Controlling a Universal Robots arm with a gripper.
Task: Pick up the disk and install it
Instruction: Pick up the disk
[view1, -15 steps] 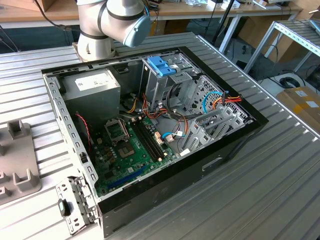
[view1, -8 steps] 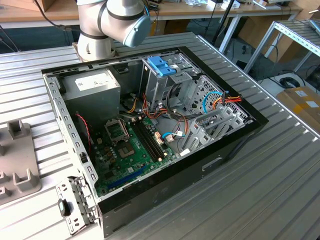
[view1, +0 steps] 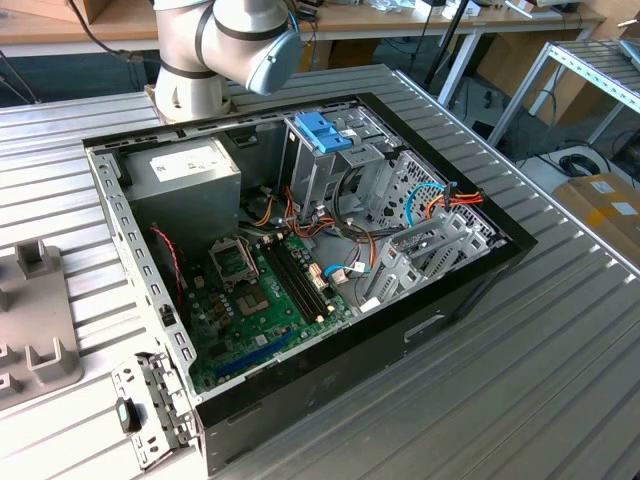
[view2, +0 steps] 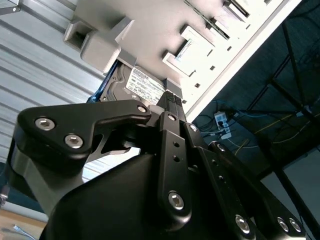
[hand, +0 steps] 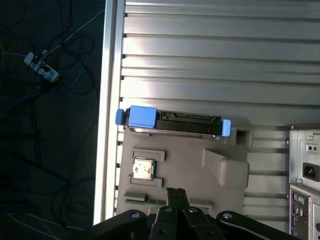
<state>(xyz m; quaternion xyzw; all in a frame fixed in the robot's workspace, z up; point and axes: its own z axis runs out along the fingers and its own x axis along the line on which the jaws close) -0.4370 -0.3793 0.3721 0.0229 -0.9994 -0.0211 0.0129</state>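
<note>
The disk (hand: 175, 125) stands on edge in a slot at the far end of a grey holder block (hand: 185, 165), with its blue carrier frame (hand: 142, 117) showing at both ends. Its white label (view2: 145, 85) faces the gripper in the second wrist view. My gripper (hand: 176, 194) hovers over the holder, short of the disk and apart from it. The fingertips (view2: 170, 100) are pressed together with nothing between them.
The open computer case (view1: 300, 250) lies on the slatted metal table (view1: 560, 350), with a metal drive cage and blue handle (view1: 323, 130), a grey power supply (view1: 190, 170) and a green motherboard (view1: 260, 290) inside. A small processor chip (hand: 142, 169) sits in the holder. The table edge (hand: 107, 100) runs close beside the disk.
</note>
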